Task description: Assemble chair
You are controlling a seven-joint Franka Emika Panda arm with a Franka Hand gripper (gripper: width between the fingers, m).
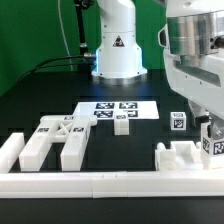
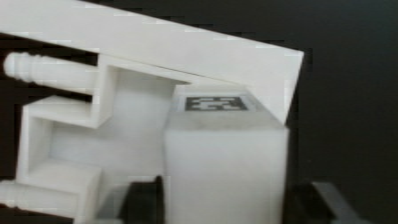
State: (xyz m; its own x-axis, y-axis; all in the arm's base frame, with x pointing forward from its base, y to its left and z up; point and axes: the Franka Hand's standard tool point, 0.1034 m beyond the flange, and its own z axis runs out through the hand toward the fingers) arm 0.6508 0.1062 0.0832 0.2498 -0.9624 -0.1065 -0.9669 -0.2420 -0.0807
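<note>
Toward the exterior view's right, close to the front rail (image 1: 100, 184), the hand (image 1: 212, 150) hangs low over the table (image 1: 150, 135) with a square leg (image 1: 213, 145) standing upright between its jaws. They press on the leg. The leg is right beside a notched side piece (image 1: 178, 156) with round pegs that rests against the rail, and it is not clear whether the two are joined. Everything else looks loose. The X-braced panel (image 1: 55, 128) lies flat on the exterior view's left with long pieces (image 1: 22, 150) next to it. A small cube (image 1: 121, 125) sits by the marker board (image 1: 118, 108), and a tagged cube (image 1: 178, 122) stands apart. The chair appears to be at an early stage, with most of the joining left to do.
</note>
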